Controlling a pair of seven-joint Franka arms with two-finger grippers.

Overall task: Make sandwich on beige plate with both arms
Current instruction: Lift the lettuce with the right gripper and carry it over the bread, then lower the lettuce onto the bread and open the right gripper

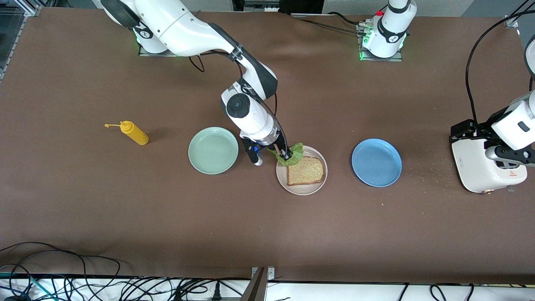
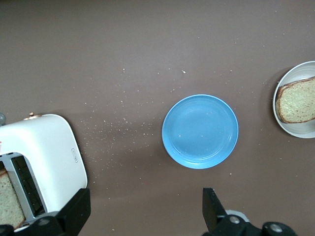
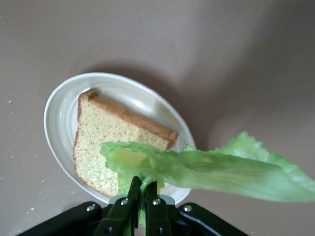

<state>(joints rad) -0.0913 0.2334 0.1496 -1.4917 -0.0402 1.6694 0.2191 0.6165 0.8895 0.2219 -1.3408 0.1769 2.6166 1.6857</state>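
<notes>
I am holding right pincer (image 1: 287,158) clamped on lettuce leaf (image 1: 292,153) over beige plate (image 1: 301,189) mid-table, lining it above bread slice (image 1: 305,171) for layering; left pincer (image 2: 147,211) is waiting with fingers apart above toaster (image 1: 485,167) near table's left-arm edge, ready for second slice

Even overhead light, bright and diffuse, on the matte brown counter (image 1: 125,200). A soft shadow lies on the counter around the beige plate (image 3: 59,123) below the right claw (image 3: 142,196). Faint glare marks the plate's rim. The lettuce leaf (image 3: 221,169) held in this claw is slightly blurred.
</notes>
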